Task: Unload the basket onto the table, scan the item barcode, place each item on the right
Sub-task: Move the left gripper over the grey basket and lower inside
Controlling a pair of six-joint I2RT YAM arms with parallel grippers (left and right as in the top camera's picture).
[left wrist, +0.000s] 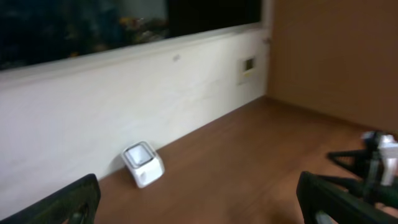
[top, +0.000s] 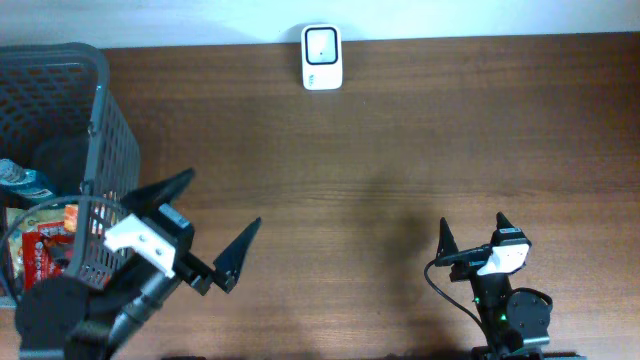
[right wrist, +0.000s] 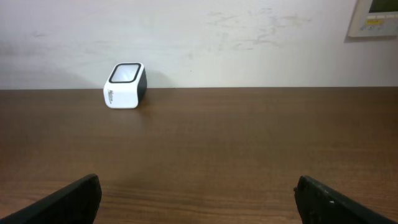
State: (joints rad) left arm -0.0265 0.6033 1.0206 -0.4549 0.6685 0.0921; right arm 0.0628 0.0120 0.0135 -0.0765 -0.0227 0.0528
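i am holding both pincers wide open and empty: my left pincer [top: 205, 224] hovering just beside the basket [top: 112, 140] at the near left, my right pincer [top: 473, 226] at the near right. the packets [top: 45, 250] are lying in the basket; the scanner [top: 321, 57] is standing at the far edge of the worktop [top: 400, 130]. i judge i am only starting: next, my left pincer needs to dip in and grip one packet.

Print on the scanner [right wrist: 124, 87] is illegible.
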